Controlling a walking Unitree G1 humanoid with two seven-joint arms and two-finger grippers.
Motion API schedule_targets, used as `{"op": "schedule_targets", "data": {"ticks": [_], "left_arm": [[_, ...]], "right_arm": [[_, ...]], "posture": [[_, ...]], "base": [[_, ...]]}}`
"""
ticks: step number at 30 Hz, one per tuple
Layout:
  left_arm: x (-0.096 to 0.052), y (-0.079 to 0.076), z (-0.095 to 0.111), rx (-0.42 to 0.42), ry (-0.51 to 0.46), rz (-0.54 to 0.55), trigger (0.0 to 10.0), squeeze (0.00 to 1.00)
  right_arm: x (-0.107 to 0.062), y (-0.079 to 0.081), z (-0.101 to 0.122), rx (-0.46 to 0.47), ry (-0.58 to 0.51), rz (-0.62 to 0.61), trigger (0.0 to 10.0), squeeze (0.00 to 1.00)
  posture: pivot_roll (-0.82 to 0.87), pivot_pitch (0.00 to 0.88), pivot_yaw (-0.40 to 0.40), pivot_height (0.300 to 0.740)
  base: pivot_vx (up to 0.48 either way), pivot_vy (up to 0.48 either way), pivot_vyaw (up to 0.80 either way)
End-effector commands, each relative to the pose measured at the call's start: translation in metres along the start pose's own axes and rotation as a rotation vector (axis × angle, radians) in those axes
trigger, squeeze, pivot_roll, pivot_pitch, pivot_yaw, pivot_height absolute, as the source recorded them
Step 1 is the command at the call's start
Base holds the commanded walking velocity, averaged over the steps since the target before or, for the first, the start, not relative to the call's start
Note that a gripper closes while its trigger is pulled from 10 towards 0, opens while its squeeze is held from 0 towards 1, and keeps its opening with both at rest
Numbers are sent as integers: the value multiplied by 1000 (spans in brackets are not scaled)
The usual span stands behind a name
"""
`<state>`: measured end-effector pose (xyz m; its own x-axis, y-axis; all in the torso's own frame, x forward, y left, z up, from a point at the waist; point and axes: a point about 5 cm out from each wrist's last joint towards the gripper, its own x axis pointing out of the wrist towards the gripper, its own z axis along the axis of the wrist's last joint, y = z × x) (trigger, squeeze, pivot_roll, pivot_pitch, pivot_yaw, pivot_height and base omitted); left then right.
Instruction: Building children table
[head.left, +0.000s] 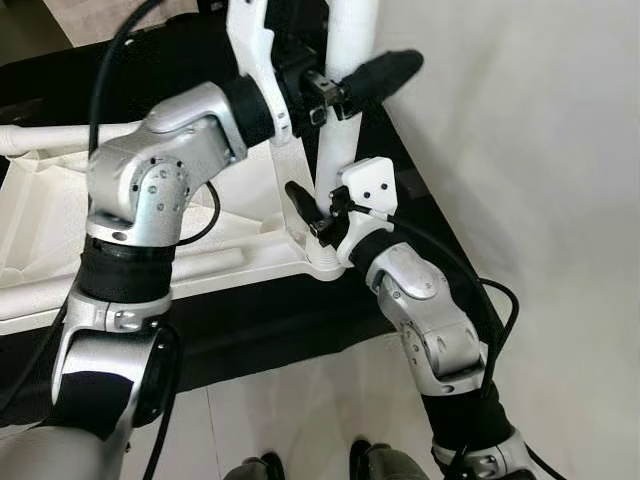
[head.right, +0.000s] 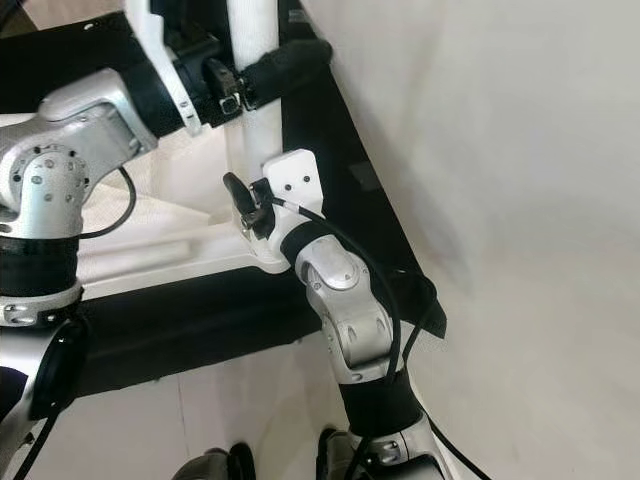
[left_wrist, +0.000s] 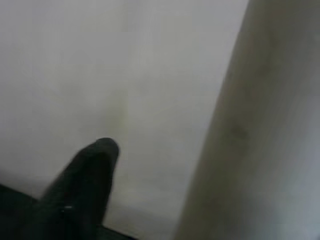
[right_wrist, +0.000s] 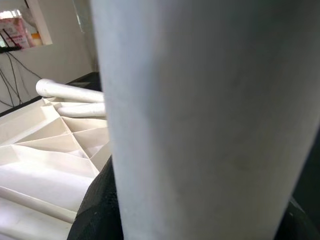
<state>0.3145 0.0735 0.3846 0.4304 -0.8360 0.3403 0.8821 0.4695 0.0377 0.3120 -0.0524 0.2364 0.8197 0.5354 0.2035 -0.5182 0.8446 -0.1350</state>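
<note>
**Both grippers at an upright table leg**

A black-covered table stands over pale floor tiles (head.left: 300, 410) beside a plain white wall (head.left: 540, 130), and on it rests a white plastic tabletop (head.left: 60, 250), underside up with its ribs showing.

Head views: a white table leg (head.left: 345, 110) stands upright at the tabletop's near corner, its foot in the corner socket. The left gripper (head.left: 350, 85) reaches across from the left and is open at the leg high up, one black finger (head.left: 385, 70) poking out past it towards the wall. The right gripper (head.right: 245, 205) comes up from below and takes the same leg low down, just above the socket. Two loose leg tubes (head.left: 40, 135) lie on the tabletop farther back.

Left wrist view: one dark fingertip (left_wrist: 95, 165) shows against the wall, with the leg close beside it; its fingers sit either side of the leg.

Right wrist view: the leg (right_wrist: 210, 115) stands between the black fingers (right_wrist: 100, 205), which press against it from both sides, and the ribbed tabletop (right_wrist: 45, 150) lies beyond.
</note>
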Motion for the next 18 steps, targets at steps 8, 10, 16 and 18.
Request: {"op": "schedule_targets", "data": {"ticks": [8,10,16,18], "left_arm": [[-4,-14,-5,-39,47,-84,0,0],[-8,-15,-6,-29,43,-78,0,0],[-21,-14,-8,-28,27,-59,0,0],[-24,-15,-8,-31,20,-74,0,0]], "right_arm": [[4,33,-24,-80,98,206,10000,0],[6,31,-24,-89,95,212,10000,0],[15,23,-18,11,102,289,10000,0],[17,20,-14,31,95,356,10000,1000]], "posture": [[-34,208,62,740],[-32,205,59,740],[-34,198,54,740],[-37,195,49,740]], "base": [[0,0,0],[0,0,0],[0,0,0],[0,0,0]]}}
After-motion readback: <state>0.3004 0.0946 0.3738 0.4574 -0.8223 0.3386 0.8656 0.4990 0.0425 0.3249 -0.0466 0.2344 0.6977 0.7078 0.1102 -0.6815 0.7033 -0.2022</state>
